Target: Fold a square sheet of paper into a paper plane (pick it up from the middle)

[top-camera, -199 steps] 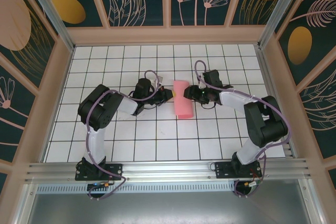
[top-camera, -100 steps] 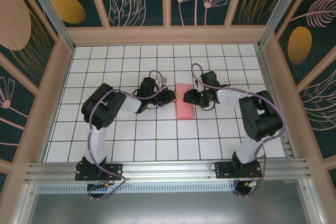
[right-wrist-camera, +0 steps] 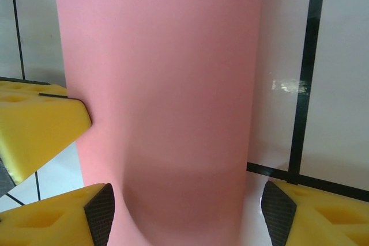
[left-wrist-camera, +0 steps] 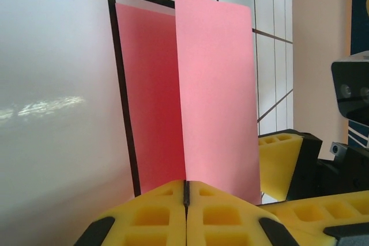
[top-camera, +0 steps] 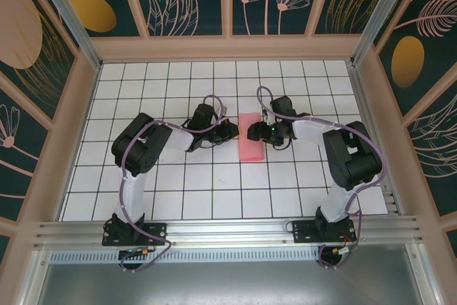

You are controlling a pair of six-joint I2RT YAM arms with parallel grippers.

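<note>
The thin, plain pink-red sheet of paper lies doubled over into a narrow upright rectangle on the white table with black grid lines, just to the 3 o'clock side of the table's middle. Both arms reach in to it from opposite sides.

The left gripper sits at the sheet's 9 o'clock edge. Seen from the left wrist, the left gripper has its yellow foam pads pressed flat together. The paler upper flap of the sheet rises from the 12 o'clock side of that seam, its edge running straight into the line where the pads meet, so the paper looks pinched there. The darker lower layer lies flat on the table at the flap's 9 o'clock side. A yellow finger of the other arm stands at 3 o'clock, just beside the flap.

The right gripper is at the sheet's 3 o'clock edge. In its own wrist view the right gripper has its jaws spread wide, straddling the curved, rolled-over paper. The tip at 7 o'clock meets the paper's edge and the tip at 5 o'clock stands apart from it.
</note>
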